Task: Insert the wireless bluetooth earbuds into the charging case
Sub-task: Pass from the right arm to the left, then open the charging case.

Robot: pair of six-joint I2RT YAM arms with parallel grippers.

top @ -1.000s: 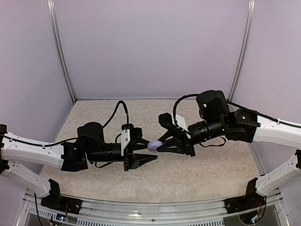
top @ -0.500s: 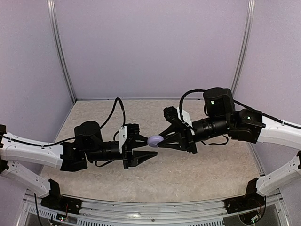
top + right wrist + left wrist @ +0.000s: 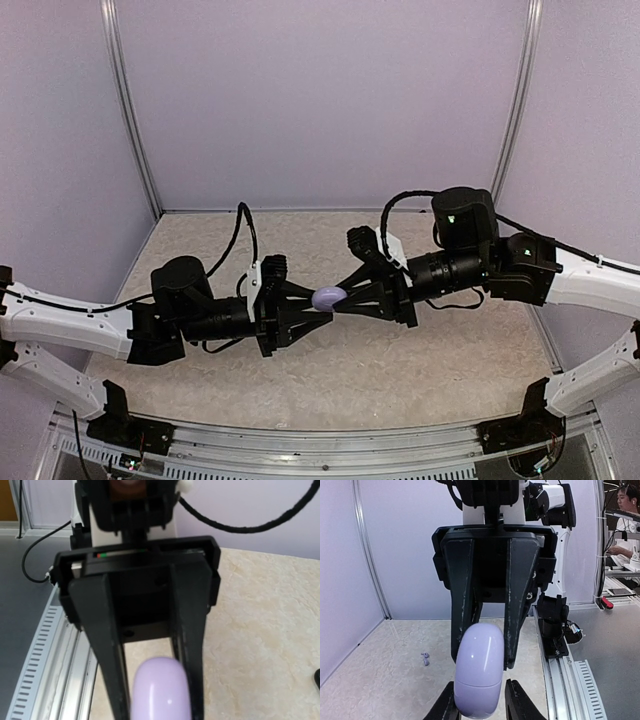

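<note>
Earbud (image 3: pixel 425 658), pale lavender, tiny speck on table (image 3: pixel 380 680), left of case in left wrist view; shape too small to read. Charging case (image 3: pixel 328 297), lavender oval, lid down, up in air between both arms. Right claw (image 3: pixel 342 299) clamped on its sides. Left claw (image 3: pixel 314 301) narrow, fingers hugging other end; firm grip or slim gap, cannot tell. Case's near end cut off in right wrist view

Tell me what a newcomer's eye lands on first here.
A lavender oval plastic case hangs in mid-air at the centre of the top view, with the left gripper and the right gripper meeting nose to nose around it. In the left wrist view, a tiny lavender earbud lies on the speckled beige table, at the left.
</note>
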